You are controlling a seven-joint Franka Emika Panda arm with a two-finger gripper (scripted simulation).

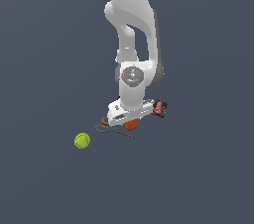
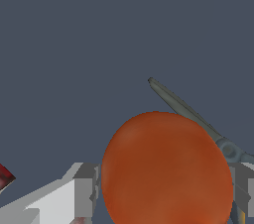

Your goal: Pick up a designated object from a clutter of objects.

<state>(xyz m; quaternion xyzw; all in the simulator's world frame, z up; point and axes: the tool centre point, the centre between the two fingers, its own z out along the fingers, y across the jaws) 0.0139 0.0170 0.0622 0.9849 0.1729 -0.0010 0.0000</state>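
Note:
The orange-red ball (image 2: 166,168) fills the space between my two fingers in the wrist view, and both finger pads touch its sides. My gripper (image 2: 166,196) is shut on the ball, low over the floor. In the exterior view the ball (image 1: 131,125) shows only as a small orange patch under the white hand, with my gripper (image 1: 130,122) around it. I cannot tell whether the ball is off the floor. The white baseball and the dark clamp-like tool are hidden or out of view.
The yellow-handled scissors (image 1: 115,130) lie right beside the ball, their grey blades (image 2: 188,111) just in front of it. A small reddish box (image 1: 159,108) sits close behind the hand, on the exterior view's right. The yellow-green tennis ball (image 1: 82,140) lies apart on the exterior view's left.

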